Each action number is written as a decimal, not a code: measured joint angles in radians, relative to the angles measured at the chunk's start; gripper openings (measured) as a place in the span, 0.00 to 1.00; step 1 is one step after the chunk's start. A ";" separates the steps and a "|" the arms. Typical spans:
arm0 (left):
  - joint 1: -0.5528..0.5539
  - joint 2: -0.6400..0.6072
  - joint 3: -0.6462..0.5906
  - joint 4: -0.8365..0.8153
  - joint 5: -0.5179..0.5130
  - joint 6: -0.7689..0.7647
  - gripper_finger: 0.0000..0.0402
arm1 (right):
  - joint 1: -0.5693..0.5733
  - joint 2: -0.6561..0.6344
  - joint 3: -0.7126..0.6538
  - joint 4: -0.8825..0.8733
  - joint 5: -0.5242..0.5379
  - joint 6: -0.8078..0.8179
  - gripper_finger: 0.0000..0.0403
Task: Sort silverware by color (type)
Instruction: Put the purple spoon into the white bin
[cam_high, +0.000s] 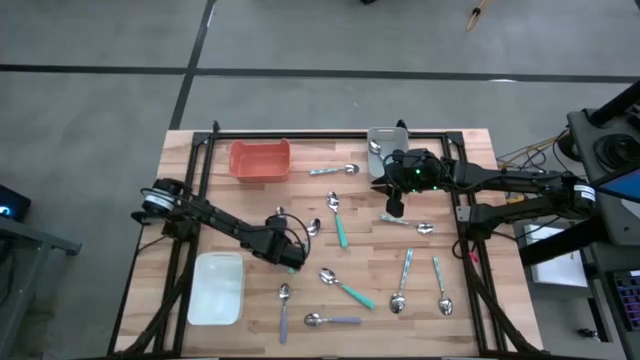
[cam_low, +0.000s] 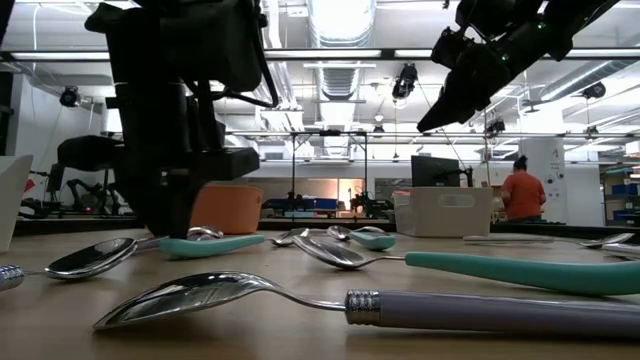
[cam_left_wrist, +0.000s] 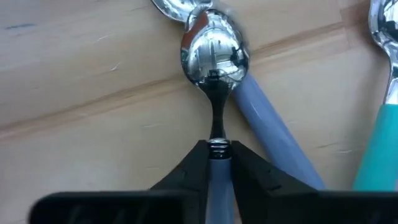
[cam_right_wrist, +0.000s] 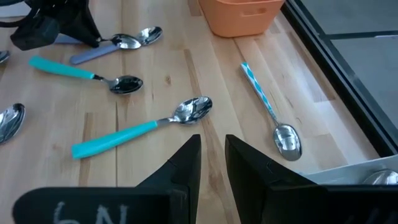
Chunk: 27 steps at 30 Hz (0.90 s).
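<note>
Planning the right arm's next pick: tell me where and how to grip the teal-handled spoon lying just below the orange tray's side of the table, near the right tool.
Grip the teal-handled metal spoon at mid-handle, coming straight down from above. It lies flat on the wooden table, so only its slim handle's two long edges offer opposing faces; the rounded shiny bowl would slip. Turn the right tool so its fingers straddle the handle crosswise.

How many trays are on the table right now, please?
3: the orange tray upper left in the high view, the grey tray at the top edge, the white tray lower left. None seems hidden.
</note>
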<state>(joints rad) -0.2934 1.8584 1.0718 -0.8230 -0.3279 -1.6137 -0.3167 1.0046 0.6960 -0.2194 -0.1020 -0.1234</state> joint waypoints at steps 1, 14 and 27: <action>0.002 0.000 0.000 -0.002 0.000 0.001 0.05 | 0.000 0.000 0.000 0.000 0.000 0.000 0.16; 0.003 -0.140 0.008 -0.051 -0.084 0.080 0.05 | 0.000 0.000 -0.001 -0.007 -0.001 0.000 0.16; -0.006 -0.517 -0.003 0.513 -0.177 1.076 0.05 | 0.001 0.000 -0.035 0.132 -0.146 0.058 0.16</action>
<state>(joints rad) -0.2993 1.3419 1.0690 -0.3103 -0.5049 -0.5381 -0.3159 1.0046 0.6608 -0.0876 -0.2482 -0.0654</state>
